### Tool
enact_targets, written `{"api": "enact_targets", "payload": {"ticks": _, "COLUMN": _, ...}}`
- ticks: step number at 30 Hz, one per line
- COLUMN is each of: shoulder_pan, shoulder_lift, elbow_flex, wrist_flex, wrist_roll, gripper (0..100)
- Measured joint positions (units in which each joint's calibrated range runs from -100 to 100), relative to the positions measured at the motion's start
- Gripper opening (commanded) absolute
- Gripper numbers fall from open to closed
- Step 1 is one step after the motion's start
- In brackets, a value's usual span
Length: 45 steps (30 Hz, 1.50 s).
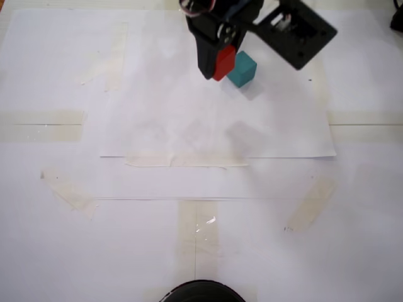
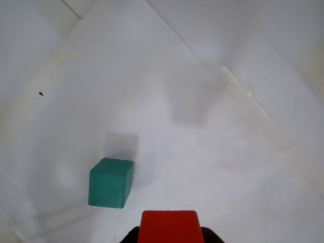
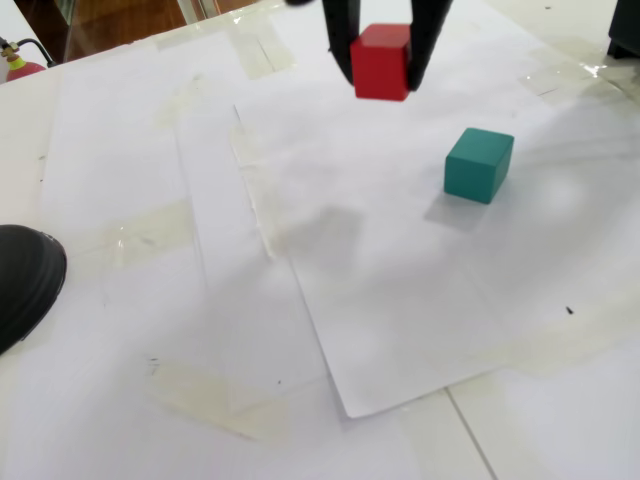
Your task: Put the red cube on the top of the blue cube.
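white taped paper (image 3: 400,330) carries the small matte teal blue cube (image 3: 479,164) flat, while the black gripper (image 3: 383,62) clamps the bright-red cube (image 3: 381,61) upright above, beside it.

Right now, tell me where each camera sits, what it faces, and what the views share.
A fixed view: overhead, facing straight down; the arm enters at top, gripper holding the red cube beside the blue cube.
Wrist view: rides the gripper, facing down at the paper; fingertips barely show.
Another fixed view: low, oblique from the side; only the fingers show.
All three share both cubes.
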Motion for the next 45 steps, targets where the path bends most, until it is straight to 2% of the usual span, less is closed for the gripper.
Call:
{"api": "enact_targets", "payload": {"ticks": 21, "shoulder_pan": -4.97, "shoulder_lift": -14.49, "elbow_flex": 19.61, "wrist_flex": -0.41, "wrist_roll": -7.37, "gripper": 13}}
{"api": "enact_targets", "payload": {"ticks": 29, "shoulder_pan": -8.04, "shoulder_lift": -14.84, "elbow_flex": 24.58, "wrist_flex": -2.93, "wrist_roll": -8.30, "gripper": 13}}
{"api": "enact_targets", "payload": {"ticks": 45, "shoulder_pan": -9.94, "shoulder_lift": -14.92, "elbow_flex": 24.67, "wrist_flex": -6.59, "wrist_roll": -8.50, "gripper": 13}}
